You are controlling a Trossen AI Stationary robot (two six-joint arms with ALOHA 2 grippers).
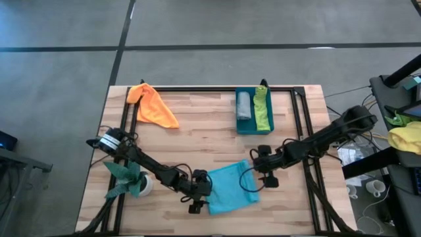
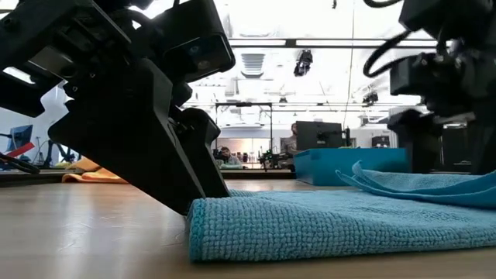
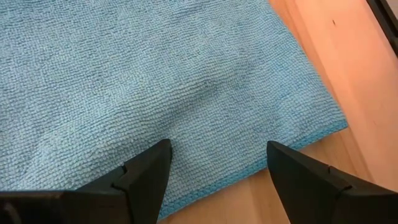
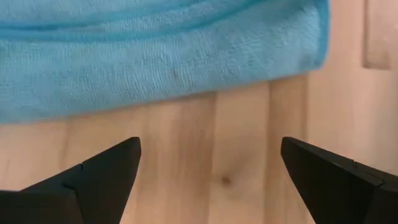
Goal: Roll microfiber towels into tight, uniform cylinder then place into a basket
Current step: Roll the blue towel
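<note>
While most of the wooden table lies open to the high view, several things are only partly legible: the two rolled cloths in the basket at upper centre-right are small, and the plant at lower left is half covered by the left arm. Four towels can be counted. An orange towel lies loose and crumpled at upper left; a grey towel and a lime green towel sit side by side inside the basket; a turquoise towel lies spread flat at lower centre. One basket, one plant, two arms. The left gripper rests at the turquoise towel's left edge, its fingers parted to a middling gap over the cloth's hem and closed on nothing, as the left wrist view shows. The right gripper hangs just beside the towel's right edge, fingers spread wide over bare wood, the cloth's folded border ahead of them. From the low view the towel's near edge is doubled and thick, and the left arm's bulk blocks much of the frame's left half. A yellow and green cloth heap is cut off at the right edge.
</note>
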